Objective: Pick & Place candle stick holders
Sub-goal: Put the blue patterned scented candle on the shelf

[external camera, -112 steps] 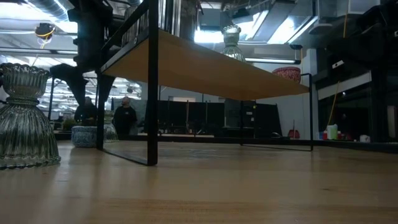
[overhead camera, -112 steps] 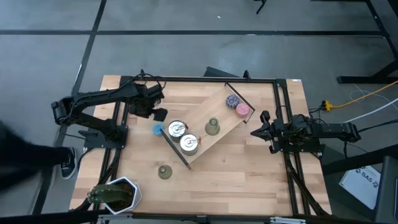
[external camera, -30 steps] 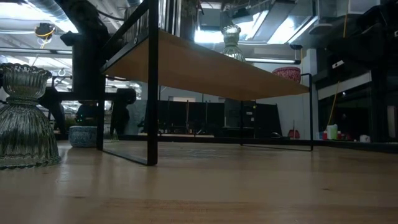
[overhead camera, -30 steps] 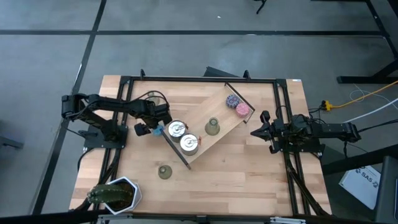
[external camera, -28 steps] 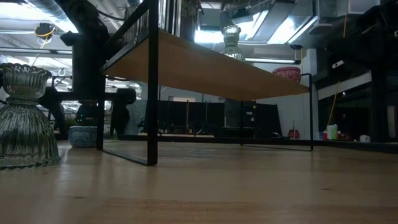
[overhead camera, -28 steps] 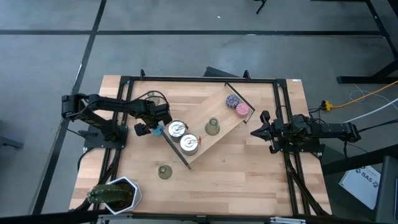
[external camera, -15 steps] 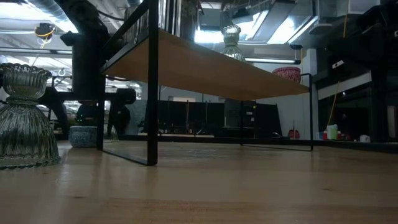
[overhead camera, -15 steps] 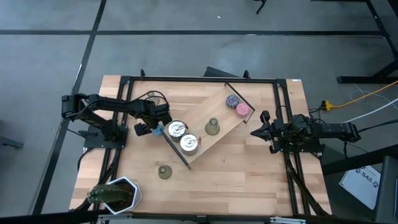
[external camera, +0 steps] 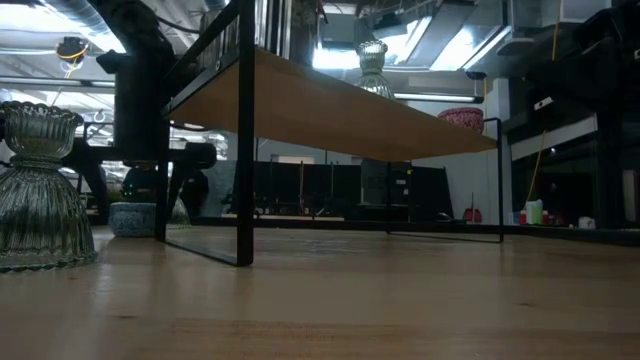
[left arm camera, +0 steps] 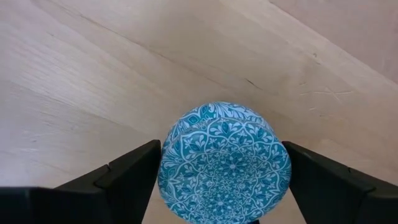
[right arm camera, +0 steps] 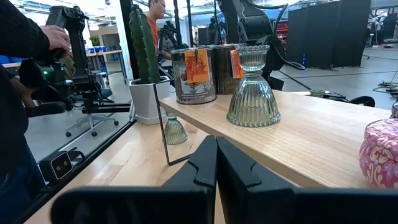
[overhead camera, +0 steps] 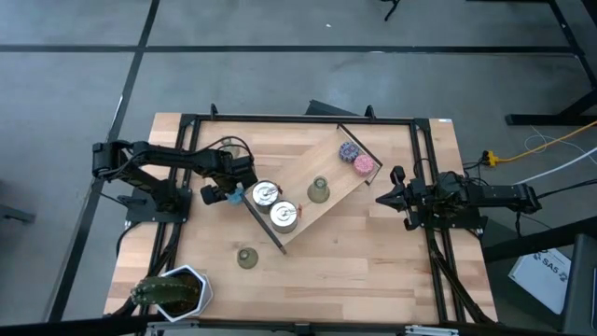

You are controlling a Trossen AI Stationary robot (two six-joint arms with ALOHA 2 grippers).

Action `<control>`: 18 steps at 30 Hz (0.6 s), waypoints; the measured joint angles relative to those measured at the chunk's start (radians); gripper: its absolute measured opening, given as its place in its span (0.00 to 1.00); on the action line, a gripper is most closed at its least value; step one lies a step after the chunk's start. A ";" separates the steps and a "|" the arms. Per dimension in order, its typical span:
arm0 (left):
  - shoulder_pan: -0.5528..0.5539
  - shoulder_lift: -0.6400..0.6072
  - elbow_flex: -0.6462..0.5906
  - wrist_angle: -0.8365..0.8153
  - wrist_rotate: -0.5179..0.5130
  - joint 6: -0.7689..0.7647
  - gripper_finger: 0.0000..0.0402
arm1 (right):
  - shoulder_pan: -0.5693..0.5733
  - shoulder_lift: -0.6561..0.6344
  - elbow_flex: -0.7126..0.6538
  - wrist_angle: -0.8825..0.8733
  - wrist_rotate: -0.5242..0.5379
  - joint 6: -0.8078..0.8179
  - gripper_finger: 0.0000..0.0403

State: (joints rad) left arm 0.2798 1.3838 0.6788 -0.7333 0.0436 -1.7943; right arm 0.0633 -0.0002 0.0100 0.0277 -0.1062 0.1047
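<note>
Three ribbed, greenish bell-shaped candle stick holders show. One (overhead camera: 318,190) (right arm camera: 252,90) stands on its wide base on the raised wooden shelf (overhead camera: 326,201). Another stands on the table near the front. My left gripper (overhead camera: 224,194) (left arm camera: 224,168) points down at the shelf's left end, closing around a round blue patterned puck (left arm camera: 225,165) (external camera: 133,218). My right gripper (overhead camera: 381,198) (right arm camera: 216,162) is shut and empty, held level at the table's right side. My left gripper has the blue puck's round side wall (left arm camera: 166,163) between its two fingers, one finger on each opposite side. The fingers come from above, pointing down. In the low view the puck rests flat on the table.
The shelf also bears two silver tins (overhead camera: 265,193) (overhead camera: 284,216) and a pink (overhead camera: 363,165) and a purple (overhead camera: 348,149) puck. A cactus in a white pot (overhead camera: 171,292) stands at the near left corner. A person (right arm camera: 18,81) is beyond the table.
My left gripper's fingers have opened wider and are now closing around the blue puck, which stays on the table. The arm has moved lower.
</note>
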 joint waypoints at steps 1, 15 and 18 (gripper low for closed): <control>0.000 0.000 0.000 -0.003 0.000 0.000 0.80 | 0.000 0.000 0.000 0.000 0.000 0.000 0.02; 0.000 0.000 0.000 -0.003 0.001 0.000 0.77 | 0.000 0.000 0.000 0.000 0.000 0.000 0.02; 0.000 0.000 0.000 -0.003 0.002 0.000 0.77 | 0.000 0.000 0.000 0.000 0.000 0.000 0.02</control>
State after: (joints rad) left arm 0.2798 1.3838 0.6792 -0.7364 0.0456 -1.7939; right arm 0.0634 -0.0002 0.0101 0.0277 -0.1062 0.1047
